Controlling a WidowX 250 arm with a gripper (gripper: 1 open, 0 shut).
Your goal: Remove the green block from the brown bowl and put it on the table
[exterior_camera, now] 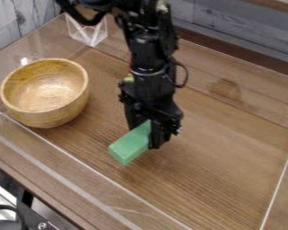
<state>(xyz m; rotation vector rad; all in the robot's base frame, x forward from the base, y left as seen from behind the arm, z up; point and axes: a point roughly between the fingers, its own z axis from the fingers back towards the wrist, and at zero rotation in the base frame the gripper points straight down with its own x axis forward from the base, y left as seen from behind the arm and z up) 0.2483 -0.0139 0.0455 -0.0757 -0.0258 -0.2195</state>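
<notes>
Gripper (147, 126) fingers are pinching the green block (130, 144) above the worktop (207, 180), beside the brown bowl (44, 92); the carrying step is seemingly nearing its end, the next move calling for lowering and releasing.

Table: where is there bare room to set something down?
The widest bare patch of table lies right of the claw, towards the clear wall. Another is between the brown bowl and the front edge. Around the green block it is crowded.
</notes>
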